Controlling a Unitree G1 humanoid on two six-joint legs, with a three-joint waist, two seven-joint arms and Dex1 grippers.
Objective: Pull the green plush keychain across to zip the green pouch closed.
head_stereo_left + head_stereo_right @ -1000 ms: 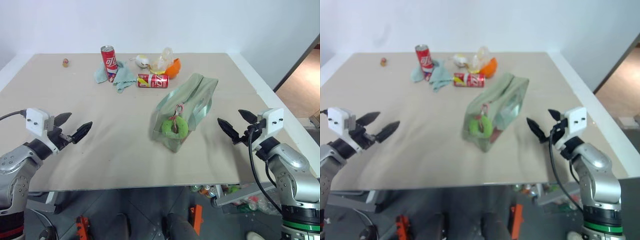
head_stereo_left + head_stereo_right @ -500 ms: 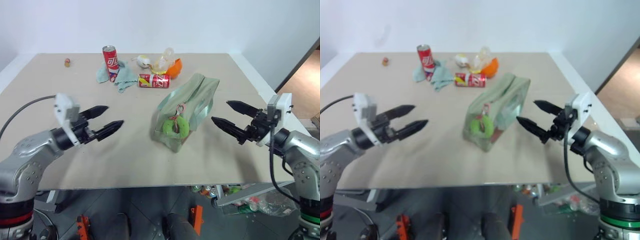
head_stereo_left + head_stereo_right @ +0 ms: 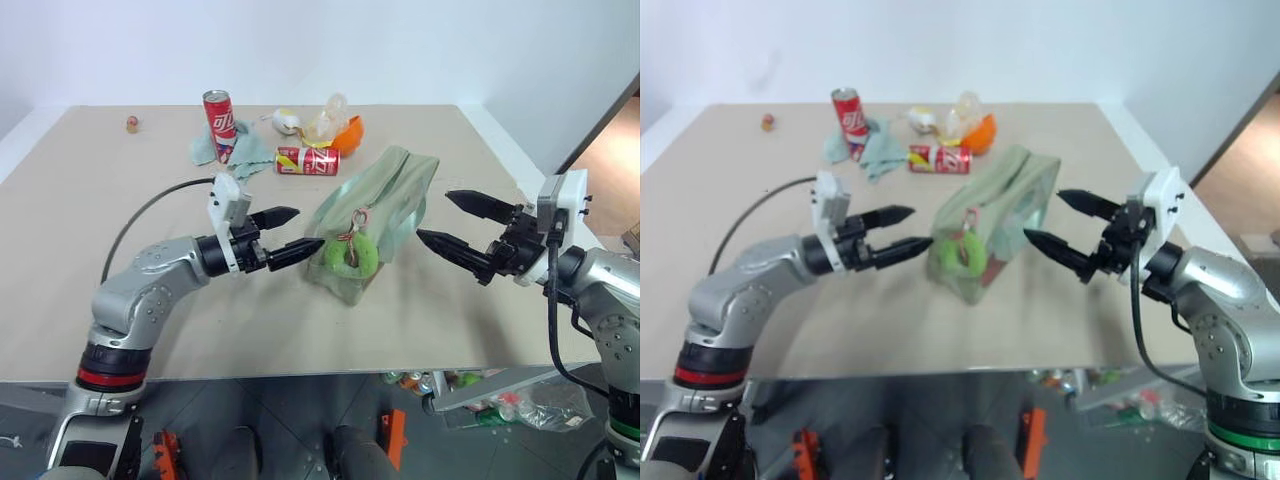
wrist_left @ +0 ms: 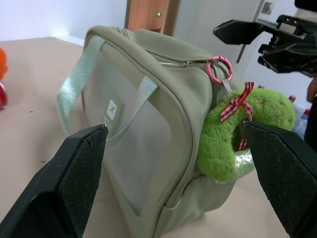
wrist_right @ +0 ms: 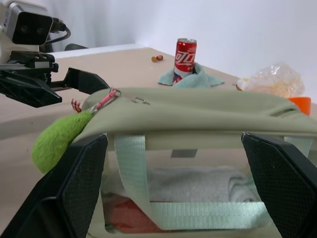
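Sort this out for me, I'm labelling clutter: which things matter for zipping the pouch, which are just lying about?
Job: green pouch, green plush keychain, left gripper, right gripper.
Lying about: upright can, lying can, teal cloth, orange thing.

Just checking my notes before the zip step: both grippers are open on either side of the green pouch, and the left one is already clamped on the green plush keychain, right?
Not quite. The left gripper is open beside the green plush keychain, not clamped on it, as the left wrist view shows. The right gripper is open on the other side of the green pouch.
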